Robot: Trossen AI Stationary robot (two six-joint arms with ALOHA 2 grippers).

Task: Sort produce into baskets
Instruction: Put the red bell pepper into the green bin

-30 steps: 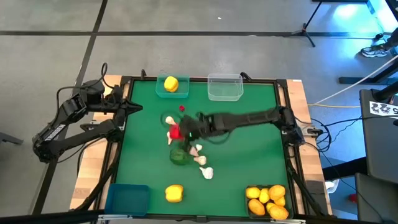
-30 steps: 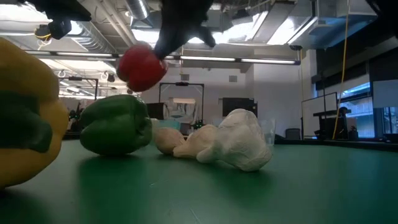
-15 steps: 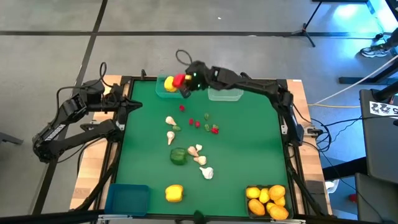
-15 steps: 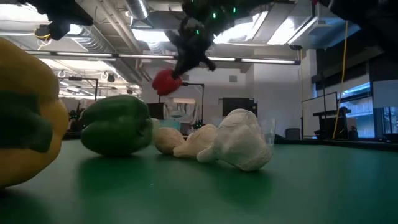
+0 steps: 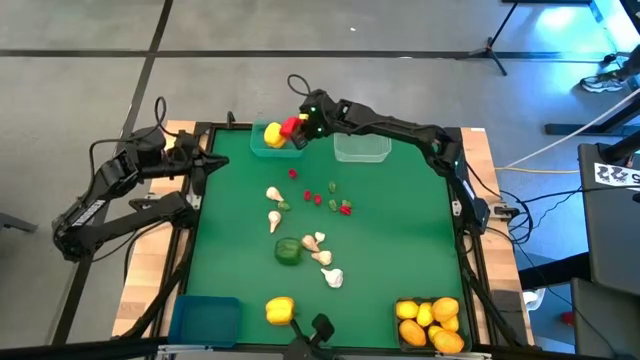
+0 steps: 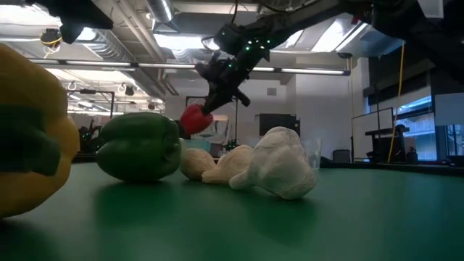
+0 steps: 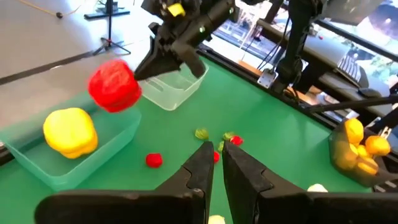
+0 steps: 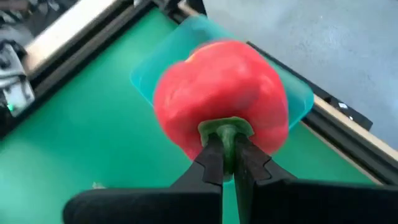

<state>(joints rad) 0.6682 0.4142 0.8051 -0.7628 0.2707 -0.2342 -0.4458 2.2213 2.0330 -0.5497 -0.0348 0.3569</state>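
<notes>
Red pepper carried over teal basket, stem toward right jaws

no text, label, brand or number can be read in any of the views. at the right edge of the high view a white tag with black marks sits on dark equipment beside the desk; the marks may be printed code squares or characters, but they are too small to make out. the produce, the baskets and the arms carry no legible writing.
</notes>
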